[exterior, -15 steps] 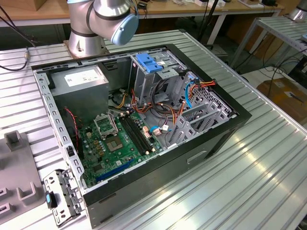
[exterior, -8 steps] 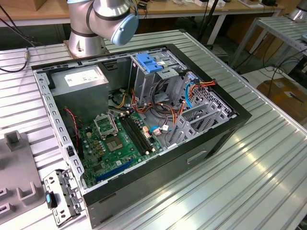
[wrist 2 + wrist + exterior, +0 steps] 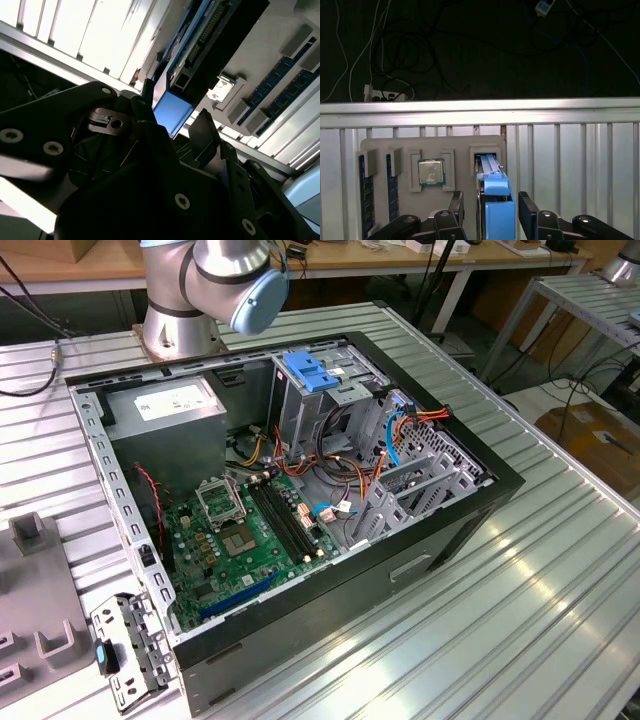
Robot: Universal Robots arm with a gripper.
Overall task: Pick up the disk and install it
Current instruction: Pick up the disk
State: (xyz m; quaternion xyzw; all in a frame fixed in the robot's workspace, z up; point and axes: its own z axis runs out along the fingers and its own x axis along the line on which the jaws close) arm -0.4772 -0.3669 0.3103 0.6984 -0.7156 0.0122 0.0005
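The disk (image 3: 492, 200) stands on edge in a slot of a grey holder plate (image 3: 460, 145), its blue plastic carrier edge facing the camera. My gripper (image 3: 492, 214) straddles it, one black finger (image 3: 456, 210) on each side, with small gaps to the carrier, so it is open. In the second wrist view the disk's blue carrier end (image 3: 172, 112) sits between the same fingers of the gripper (image 3: 175, 117). In the exterior view the open computer case (image 3: 470, 510) lies on the table, with a metal drive bay under a blue latch (image 3: 310, 372).
The holder plate also carries a processor chip (image 3: 431, 172) and memory sticks (image 3: 364, 200). It lies on a slatted aluminium table (image 3: 580, 165) near its edge, with dark floor and cables beyond. The arm's base (image 3: 215, 280) stands behind the case. A loose metal bracket (image 3: 130, 650) lies by the case.
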